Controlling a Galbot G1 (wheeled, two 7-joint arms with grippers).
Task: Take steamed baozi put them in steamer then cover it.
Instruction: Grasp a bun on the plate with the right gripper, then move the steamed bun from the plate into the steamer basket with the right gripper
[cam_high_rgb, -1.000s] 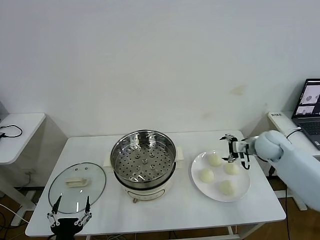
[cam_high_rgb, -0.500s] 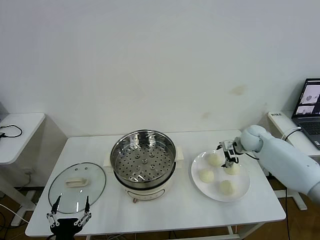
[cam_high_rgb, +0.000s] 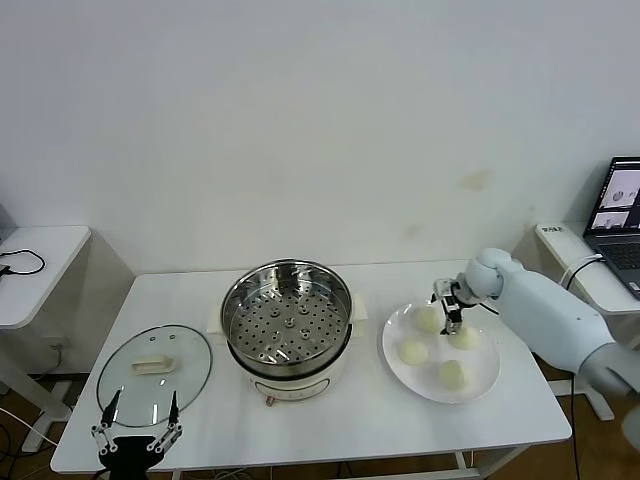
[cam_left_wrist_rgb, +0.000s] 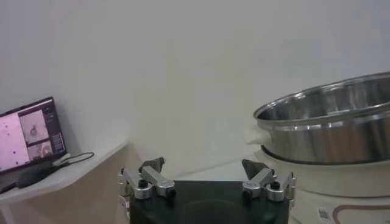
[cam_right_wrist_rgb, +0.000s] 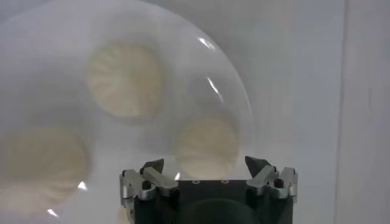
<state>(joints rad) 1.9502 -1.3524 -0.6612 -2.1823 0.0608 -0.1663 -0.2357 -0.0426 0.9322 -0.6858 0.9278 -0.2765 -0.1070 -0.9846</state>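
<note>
Four pale steamed baozi lie on a white plate (cam_high_rgb: 486, 366) at the right: two at the back (cam_high_rgb: 426, 320) (cam_high_rgb: 465, 338) and two in front (cam_high_rgb: 413, 351) (cam_high_rgb: 452, 374). My right gripper (cam_high_rgb: 448, 307) is low over the back of the plate, open. In the right wrist view its fingers (cam_right_wrist_rgb: 207, 164) stand either side of the nearest baozi (cam_right_wrist_rgb: 206, 143). The steamer (cam_high_rgb: 286, 322) stands uncovered at the table's centre, its perforated tray bare. The glass cover (cam_high_rgb: 154, 362) lies flat at its left. My left gripper (cam_high_rgb: 137, 436) waits open at the front left corner.
A laptop (cam_high_rgb: 624, 210) sits on a side table at the far right. Another small white table (cam_high_rgb: 35, 262) stands at the left. The left wrist view looks past the open fingers (cam_left_wrist_rgb: 203, 164) at the steamer's steel wall (cam_left_wrist_rgb: 332, 128).
My right gripper has swung left and come down onto the back of the plate, around a baozi. The left arm, steamer and cover have not moved.
</note>
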